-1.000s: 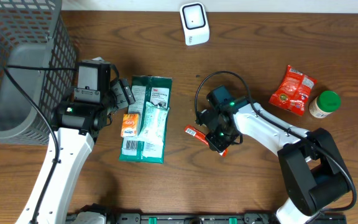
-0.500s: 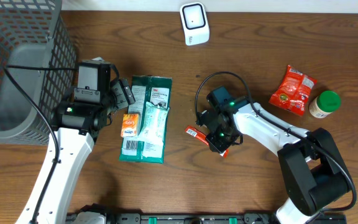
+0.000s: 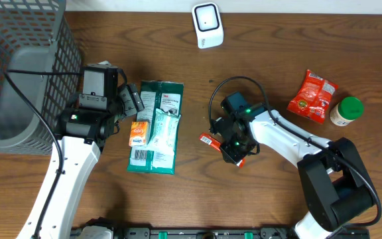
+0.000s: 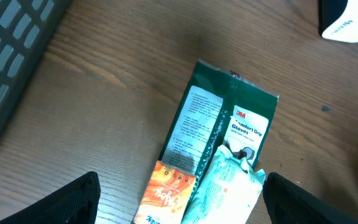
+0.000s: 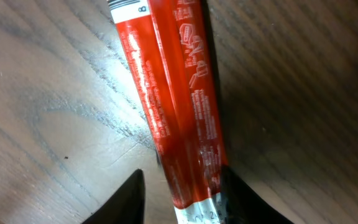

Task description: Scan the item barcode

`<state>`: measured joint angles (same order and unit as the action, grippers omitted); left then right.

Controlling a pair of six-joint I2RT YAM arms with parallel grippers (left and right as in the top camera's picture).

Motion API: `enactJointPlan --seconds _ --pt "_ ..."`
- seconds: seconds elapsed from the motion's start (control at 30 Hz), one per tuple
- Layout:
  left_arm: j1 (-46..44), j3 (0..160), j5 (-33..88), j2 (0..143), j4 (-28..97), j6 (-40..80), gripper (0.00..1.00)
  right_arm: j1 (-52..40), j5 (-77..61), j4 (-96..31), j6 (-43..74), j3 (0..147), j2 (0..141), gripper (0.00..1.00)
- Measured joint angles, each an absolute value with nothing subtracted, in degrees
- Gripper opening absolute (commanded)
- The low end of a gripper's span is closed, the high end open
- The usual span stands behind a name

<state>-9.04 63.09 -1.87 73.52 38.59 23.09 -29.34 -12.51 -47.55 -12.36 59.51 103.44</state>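
Slim red foil stick packet (image 5: 178, 106) lies flat on brown wooden table (image 5: 48, 130), between right gripper (image 5: 184, 190) fingers. Jaws partly apart, one finger clear; nothing clamped.

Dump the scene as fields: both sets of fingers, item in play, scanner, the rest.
left fingers: open, empty, over the green packet
right fingers: open, straddling the red stick packet flat on the table, gap on one side
barcode: at one end of the stick, facing up
white scanner: far table edge, apart from the stick
rest: orange packet and pale packet on the green one; basket left; red bag, green-lidded jar right
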Motion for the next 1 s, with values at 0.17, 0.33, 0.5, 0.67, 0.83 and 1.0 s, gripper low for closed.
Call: enactJointPlan --seconds 0.17,0.33,0.5,0.67,0.83,1.0 --pt "-9.04 63.09 -1.87 73.52 38.59 23.09 0.84 -29.34 -12.14 -47.51 -12.36 59.48 103.44 0.34" --pt "-9.06 63.09 -1.87 73.52 38.59 23.09 0.84 -29.34 -10.15 -47.37 -11.44 59.48 103.44 0.32" --pt "-9.04 63.09 -1.87 73.52 38.59 23.09 0.84 -29.34 -7.66 -47.05 -9.34 59.16 103.46 0.25" --pt "-9.04 63.09 -1.87 73.52 38.59 23.09 0.84 -29.34 -6.74 -46.76 -7.81 59.07 103.46 0.15" --pt "-9.06 63.09 -1.87 73.52 38.59 23.09 0.84 -29.34 -6.66 -46.19 -5.87 59.07 103.46 0.01" --pt "-9.04 63.09 -1.87 73.52 38.61 23.09 0.84 -29.3 -7.35 -46.44 -4.23 59.18 103.44 0.04"
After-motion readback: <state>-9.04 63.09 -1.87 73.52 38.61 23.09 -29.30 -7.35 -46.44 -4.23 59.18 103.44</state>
